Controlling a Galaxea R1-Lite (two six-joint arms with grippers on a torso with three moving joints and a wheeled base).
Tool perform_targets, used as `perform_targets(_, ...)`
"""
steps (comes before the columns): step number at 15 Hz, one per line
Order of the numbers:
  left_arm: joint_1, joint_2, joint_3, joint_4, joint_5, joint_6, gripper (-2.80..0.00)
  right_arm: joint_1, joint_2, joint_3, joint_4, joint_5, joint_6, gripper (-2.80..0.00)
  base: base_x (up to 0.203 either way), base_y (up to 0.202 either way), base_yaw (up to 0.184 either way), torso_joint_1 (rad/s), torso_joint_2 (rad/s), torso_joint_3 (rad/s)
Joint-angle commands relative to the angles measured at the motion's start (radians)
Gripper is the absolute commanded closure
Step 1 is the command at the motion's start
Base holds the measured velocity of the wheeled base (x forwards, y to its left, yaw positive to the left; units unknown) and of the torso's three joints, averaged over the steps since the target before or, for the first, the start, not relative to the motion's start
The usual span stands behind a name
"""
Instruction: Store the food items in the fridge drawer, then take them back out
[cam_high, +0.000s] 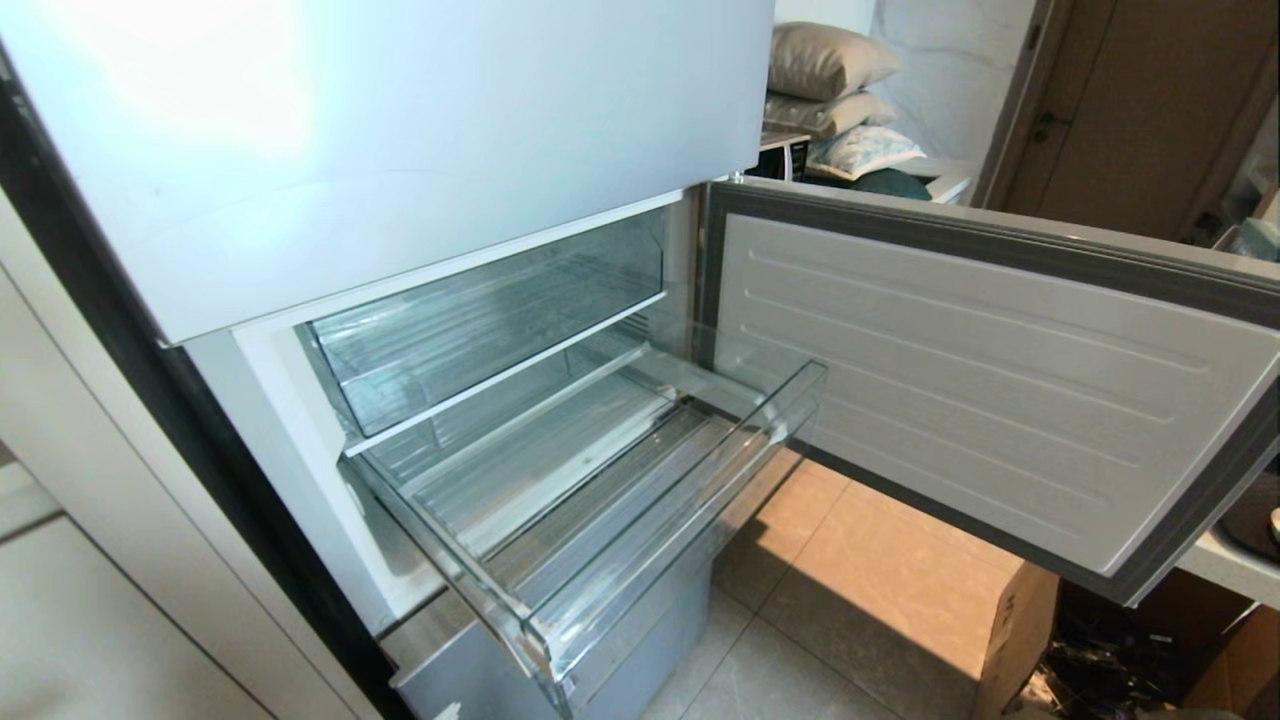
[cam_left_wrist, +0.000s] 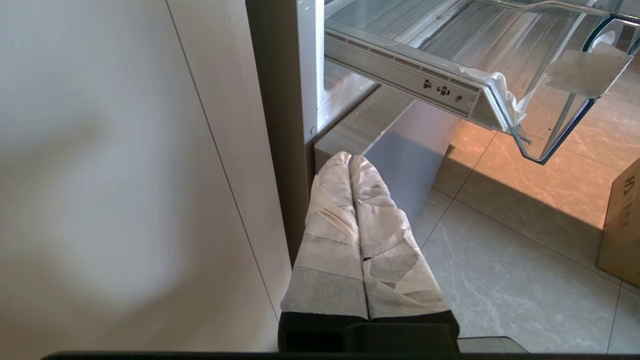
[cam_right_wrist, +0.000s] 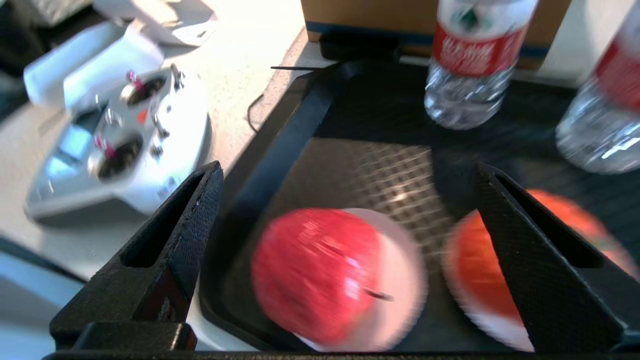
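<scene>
Between the right gripper's (cam_right_wrist: 345, 220) 2 wide-apart black textured fingers sits 1 shiny red apple (cam_right_wrist: 320, 275), with 1 orange-red fruit (cam_right_wrist: 470, 270) partly hidden behind 1 finger, both blurry in a black mesh-floored tray (cam_right_wrist: 300, 125). Beyond stand 2 clear plastic bottles (cam_right_wrist: 470, 65), cut off. Left gripper (cam_left_wrist: 350, 160), tape-wrapped, is pressed together below the clear ribbed fridge drawer (cam_high: 640, 500).

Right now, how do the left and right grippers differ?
The left gripper is shut, fingers wrapped in pale tape, parked low beside the fridge. The right gripper is open, bare black, over the black tray above the red apple. Neither holds anything.
</scene>
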Motion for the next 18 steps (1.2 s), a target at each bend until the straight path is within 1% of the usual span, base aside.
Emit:
perform_targets(1,-0.001,0.0,0.0,0.001,0.001,0.0,0.0,-0.054,0.021,-0.013,-0.01,0.107,-0.108,-2.8,0.0,0.0,0.0,0.0,0.0,0.0)
perform_targets(2,0.0,0.0,0.0,0.001,0.0,0.0,0.0,-0.07,0.048,-0.04,-0.011,0.15,-0.145,-2.8,0.0,0.0,0.0,0.0,0.0,0.0)
perform_targets(5,0.0,0.0,0.0,0.001,-0.001,0.0,0.0,-0.076,0.095,-0.077,-0.011,0.202,-0.209,-2.8,0.0,0.0,0.0,0.0,0.0,0.0)
perform_targets(7,0.0,0.0,0.0,0.001,0.001,0.0,0.0,-0.074,0.125,-0.088,-0.01,0.266,-0.294,-2.8,0.0,0.0,0.0,0.0,0.0,0.0)
perform_targets(8,0.0,0.0,0.0,0.001,0.001,0.0,0.0,-0.071,0.134,-0.092,-0.008,0.28,-0.328,-2.8,0.0,0.0,0.0,0.0,0.0,0.0)
perform_targets(9,0.0,0.0,0.0,0.001,0.001,0.0,0.0,-0.064,0.139,-0.096,-0.008,0.29,-0.346,-2.8,0.0,0.0,0.0,0.0,0.0,0.0)
perform_targets(11,0.0,0.0,0.0,0.001,-0.001,0.0,0.0,-0.041,0.154,-0.109,-0.008,0.283,-0.353,-2.8,0.0,0.0,0.0,0.0,0.0,0.0)
perform_targets(14,0.0,0.0,0.0,0.001,0.001,0.0,0.0,-0.022,0.176,-0.091,-0.009,0.276,-0.415,-2.8,0.0,0.0,0.0,0.0,0.0,0.0)
perform_targets(18,0.0,0.0,0.0,0.001,0.001,0.0,0.0,-0.021,0.205,-0.095,-0.011,0.274,-0.429,-2.8,0.0,0.0,0.0,0.0,0.0,0.0)
